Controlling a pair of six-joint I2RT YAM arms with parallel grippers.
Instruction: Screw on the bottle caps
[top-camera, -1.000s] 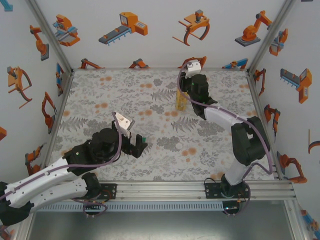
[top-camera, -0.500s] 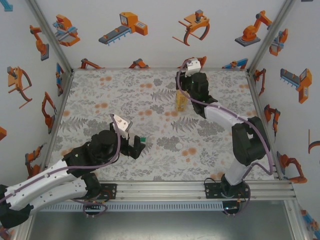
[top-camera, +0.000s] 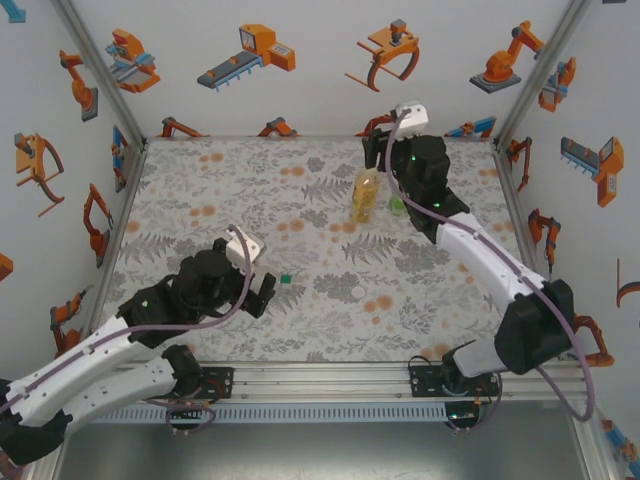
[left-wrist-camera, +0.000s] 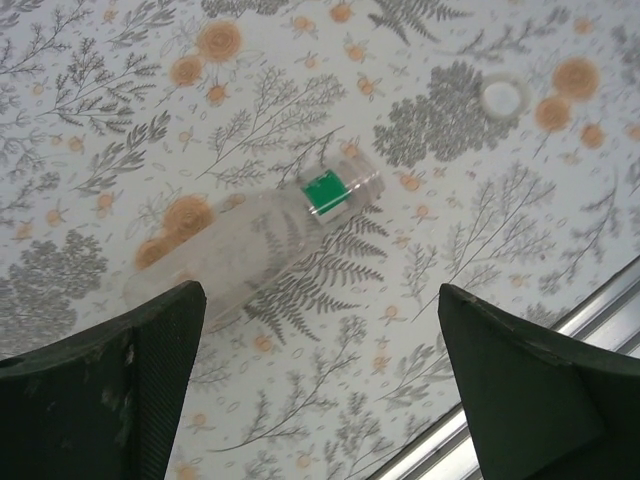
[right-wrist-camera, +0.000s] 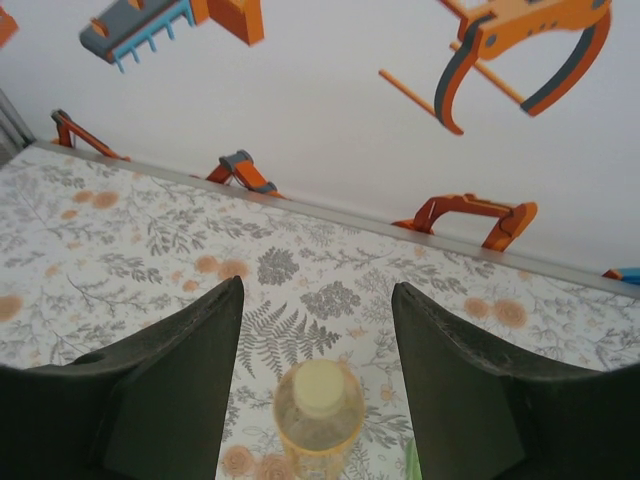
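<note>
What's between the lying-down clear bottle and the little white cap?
Just bare flowery table between the clear bottle and the white cap, in the left wrist view.

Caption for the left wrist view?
Left gripper, jaws open, above a clear bottle lying sideways, green label at its neck; white cap loose nearby.

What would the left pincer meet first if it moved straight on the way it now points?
Probably the clear bottle lying on its side, green label at its neck, ahead of the open left pincer; depth is unclear.
</note>
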